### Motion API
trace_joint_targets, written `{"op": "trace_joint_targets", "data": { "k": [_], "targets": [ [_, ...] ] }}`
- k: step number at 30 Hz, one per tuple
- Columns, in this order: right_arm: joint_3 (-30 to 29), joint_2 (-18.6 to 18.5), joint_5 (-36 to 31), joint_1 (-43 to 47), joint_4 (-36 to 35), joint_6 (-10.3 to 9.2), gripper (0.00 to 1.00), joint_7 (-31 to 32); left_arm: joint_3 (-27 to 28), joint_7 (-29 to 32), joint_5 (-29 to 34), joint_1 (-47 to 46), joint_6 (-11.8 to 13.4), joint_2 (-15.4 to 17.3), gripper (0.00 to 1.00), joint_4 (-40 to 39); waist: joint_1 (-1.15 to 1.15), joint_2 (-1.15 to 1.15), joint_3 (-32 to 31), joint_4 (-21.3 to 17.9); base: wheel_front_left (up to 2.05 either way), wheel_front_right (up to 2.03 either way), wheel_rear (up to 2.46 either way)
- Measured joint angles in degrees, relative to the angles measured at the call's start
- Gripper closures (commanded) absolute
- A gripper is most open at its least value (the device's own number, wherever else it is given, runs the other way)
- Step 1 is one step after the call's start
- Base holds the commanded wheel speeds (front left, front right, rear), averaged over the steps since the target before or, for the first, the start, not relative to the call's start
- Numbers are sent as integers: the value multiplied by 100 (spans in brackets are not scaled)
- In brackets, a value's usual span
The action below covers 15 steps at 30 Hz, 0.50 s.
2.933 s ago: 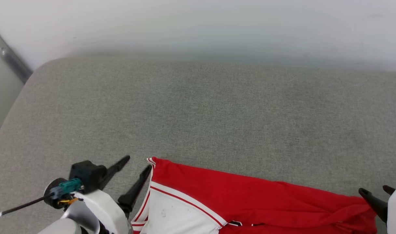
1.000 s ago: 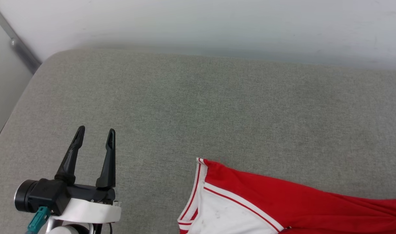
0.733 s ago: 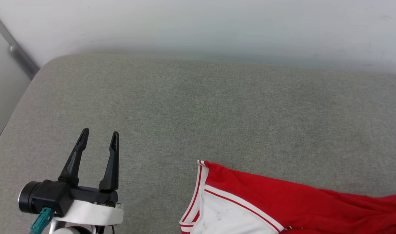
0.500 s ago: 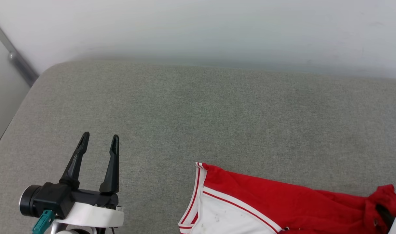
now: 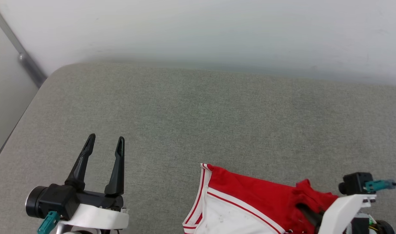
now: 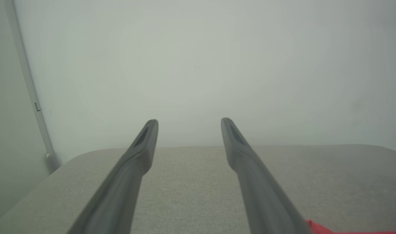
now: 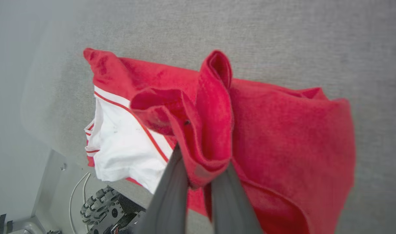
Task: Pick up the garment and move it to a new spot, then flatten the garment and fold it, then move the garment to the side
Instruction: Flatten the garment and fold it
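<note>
Red shirt (image 5: 250, 201) low right in head frame, bunched on grey cushion (image 5: 198, 113), white sleeve (image 5: 217, 217) at bottom centre. Your right gripper (image 7: 202, 170) pinches raised red fold. Your left gripper (image 5: 106, 140) spread, empty, lower left. Judgement: you're in folding step; side placement not yet done.

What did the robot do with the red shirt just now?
The right gripper pinched the red end of the shirt and pulled it over toward the white sleeve. The left gripper backed away from the sleeve. It stayed open, and the sleeve stayed on the grey cushion.
</note>
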Motion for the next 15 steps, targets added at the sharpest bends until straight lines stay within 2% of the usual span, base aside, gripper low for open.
{"op": "trace_joint_targets", "data": {
  "k": [5,15],
  "targets": [
    [671,243,22,-305,178,0,100,43,-67,0,-8,1,0,-14,0,29,0,0,-6,161,0,0,0],
    [1454,277,240,-797,889,0,100,-360,-86,0,-9,4,0,-5,0,75,0,0,-60,473,0,0,0]
  ]
}}
